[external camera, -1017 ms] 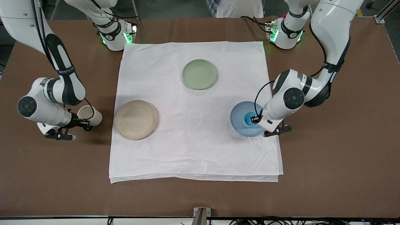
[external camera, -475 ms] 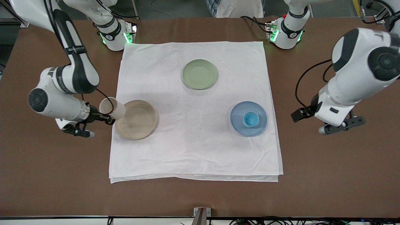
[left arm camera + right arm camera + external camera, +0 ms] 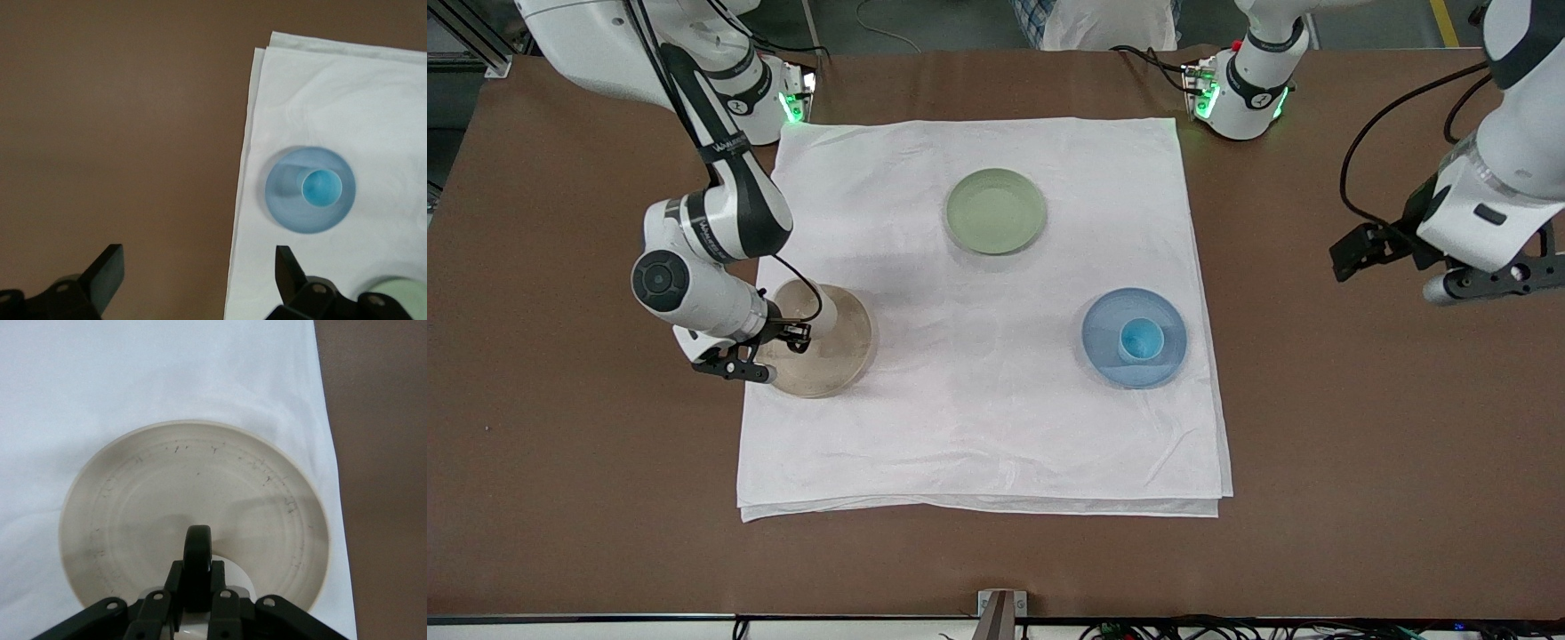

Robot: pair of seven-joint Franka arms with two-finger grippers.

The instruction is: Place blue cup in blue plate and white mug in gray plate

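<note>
My right gripper is shut on the dark handle of the white mug and holds it over the gray plate. In the right wrist view the plate fills the middle, and a little of the mug's white body shows beside the fingers. The blue cup stands upright in the blue plate, free of both grippers. My left gripper is open and empty, raised over the bare table at the left arm's end. Its wrist view shows the cup in the blue plate.
A pale green plate lies on the white cloth, farther from the front camera than the other two plates. It also shows in the left wrist view. Brown tabletop surrounds the cloth.
My right gripper carried the white mug from over the bare table to over the gray plate. My left gripper let go of the blue cup and drew up and away toward its own end.
</note>
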